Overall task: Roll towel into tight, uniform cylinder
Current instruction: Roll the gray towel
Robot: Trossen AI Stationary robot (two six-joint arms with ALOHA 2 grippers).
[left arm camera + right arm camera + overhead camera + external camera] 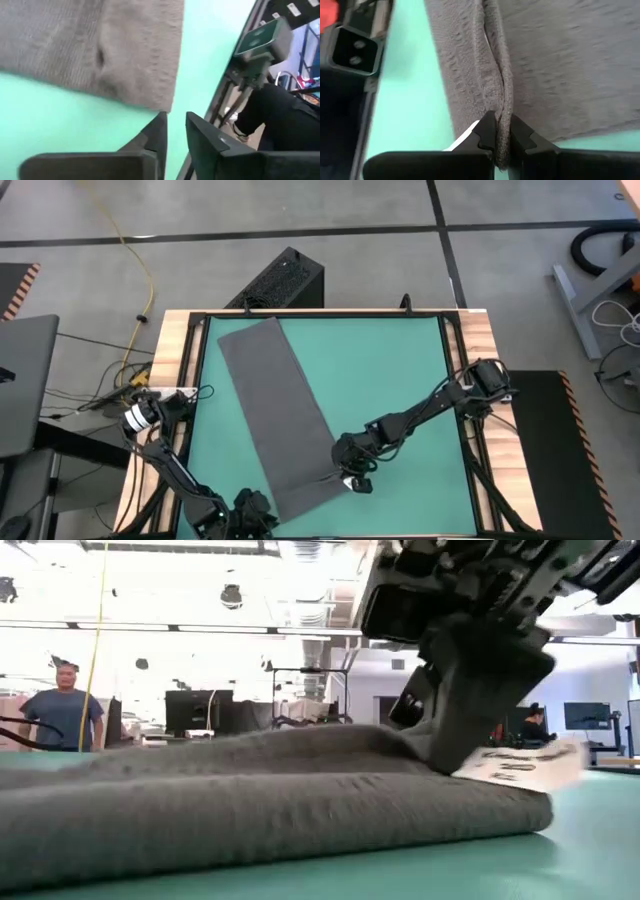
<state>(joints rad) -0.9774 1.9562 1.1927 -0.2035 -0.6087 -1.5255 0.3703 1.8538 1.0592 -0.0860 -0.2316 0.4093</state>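
Observation:
The dark grey towel (275, 410) lies as a long strip slanting across the green mat (400, 370), from the far left to the near middle. Its white tag (520, 765) sticks out at the near right corner. My right gripper (352, 478) is shut on the towel at that corner, as its wrist view (502, 137) shows. My left gripper (250, 515) is at the table's near edge. In its wrist view (175, 127) its fingers stand a little apart, just short of a towel corner (165, 105), and touch nothing. My right gripper pinches a raised ridge of the towel (504, 122) between its two fingers, at the near right corner beside the white tag (465, 137). The fingers come from above, slanting down. The cloth is drawn up a little at the pinch (440, 745); the rest lies flat on the mat.
A black box (285, 280) stands beyond the table's far edge. Dark frame rails (460, 360) run along the table's sides. A camera block (352, 47) sits at the near edge. A person (62, 705) stands far off in the room. Bare mat lies right of the towel.

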